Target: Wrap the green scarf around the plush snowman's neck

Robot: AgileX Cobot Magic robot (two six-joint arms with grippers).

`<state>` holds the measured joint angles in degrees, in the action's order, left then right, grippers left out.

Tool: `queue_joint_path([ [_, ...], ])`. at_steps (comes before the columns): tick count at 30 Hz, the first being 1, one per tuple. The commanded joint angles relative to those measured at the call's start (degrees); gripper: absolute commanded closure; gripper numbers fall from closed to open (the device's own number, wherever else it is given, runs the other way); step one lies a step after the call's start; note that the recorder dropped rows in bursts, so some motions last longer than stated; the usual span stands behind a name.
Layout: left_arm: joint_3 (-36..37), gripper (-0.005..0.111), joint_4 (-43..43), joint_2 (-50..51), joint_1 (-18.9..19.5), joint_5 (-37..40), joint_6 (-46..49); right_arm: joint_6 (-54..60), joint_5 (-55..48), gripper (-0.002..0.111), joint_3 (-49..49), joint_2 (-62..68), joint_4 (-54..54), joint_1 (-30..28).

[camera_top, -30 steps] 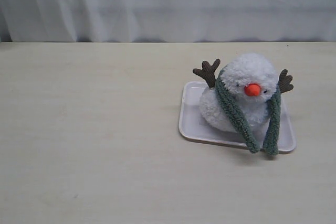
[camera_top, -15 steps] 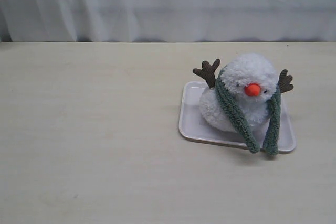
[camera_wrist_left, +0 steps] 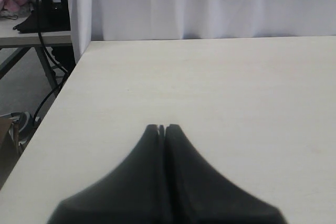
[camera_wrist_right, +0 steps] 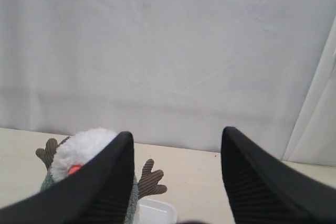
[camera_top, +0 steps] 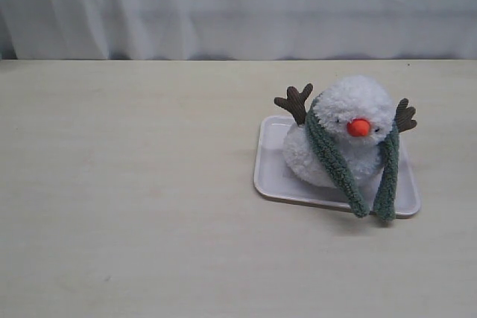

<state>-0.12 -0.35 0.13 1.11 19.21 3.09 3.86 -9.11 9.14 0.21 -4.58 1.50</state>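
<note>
**Desk:** What is on the left of the frame?

**Photographer:** A pale wooden bench (camera_top: pixel 134 184) in front of a white pleated curtain (camera_top: pixel 223 5). No arm shows in the wide shot. The wrist camera shows the left fingers (camera_wrist_left: pixel 161 128) pressed together with nothing between them. They are held over the bench, well apart from the toy.

**Desk:** And moving right?

**Photographer:** The fluffy white plush snowman (camera_top: pixel 358 98), with its orange carrot nose (camera_top: pixel 358 127) and brown twig arms (camera_top: pixel 296 100), sits on a flat white square tray (camera_top: pixel 268 176) right of centre. The fuzzy sage-green knitted scarf (camera_top: pixel 328 158) passes behind its head, where it is hidden. Both ends hang down the front, one on either side of the nose, with their tips at the tray's near rim. The ends are not crossed.

**Desk:** The right arm?

**Photographer:** The right fingers (camera_wrist_right: pixel 177 137) stand spread and grip nothing. They are raised near the snowman and face the curtain.

**Desk:** Which step is this?

**Photographer:** By my reading, the drape is done and the wrap is not, because no loop is closed round the neck. The next move calls for taking one hanging end near its tip. That end then has to go across the front, under the nose and round the far side. It must not tug the other end loose or tip the soft toy off the tray. The right fingers, parted and closest, look the likelier pair for it.
</note>
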Motion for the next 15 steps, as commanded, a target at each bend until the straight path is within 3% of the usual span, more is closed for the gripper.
queue_joint_path([
  [1, 0.1, 0.107, -0.3, -0.1, -0.5, -0.7, -0.3, 0.0, 1.7, 0.060, -2.7, -0.2, -0.6, -0.3],
  [15, 0.1, 0.107, -0.3, -0.1, -0.5, -0.7, -0.3, -0.2, 4.6, 0.060, -9.1, -0.2, 2.4, -0.3],
])
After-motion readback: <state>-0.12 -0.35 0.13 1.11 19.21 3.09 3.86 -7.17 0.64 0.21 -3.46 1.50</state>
